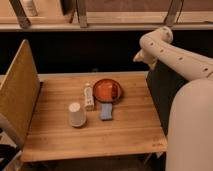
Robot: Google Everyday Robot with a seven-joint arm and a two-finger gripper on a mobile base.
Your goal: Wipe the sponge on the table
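The blue-grey sponge (106, 111) lies flat on the wooden table (60, 137), just in front of a red-orange bowl (107, 90). My white arm (180, 57) rises from the lower right and bends at the upper right. Its end, with the gripper (140, 56), hangs above the table's far right corner, well away from the sponge and holding nothing that I can make out.
A white narrow bottle (88, 96) lies left of the bowl, and a white cup (76, 114) stands upside down in front of it. An upright yellowish panel (19, 90) borders the table's left side; a dark panel (161, 92) borders its right. A shelf (100, 24) runs along the back.
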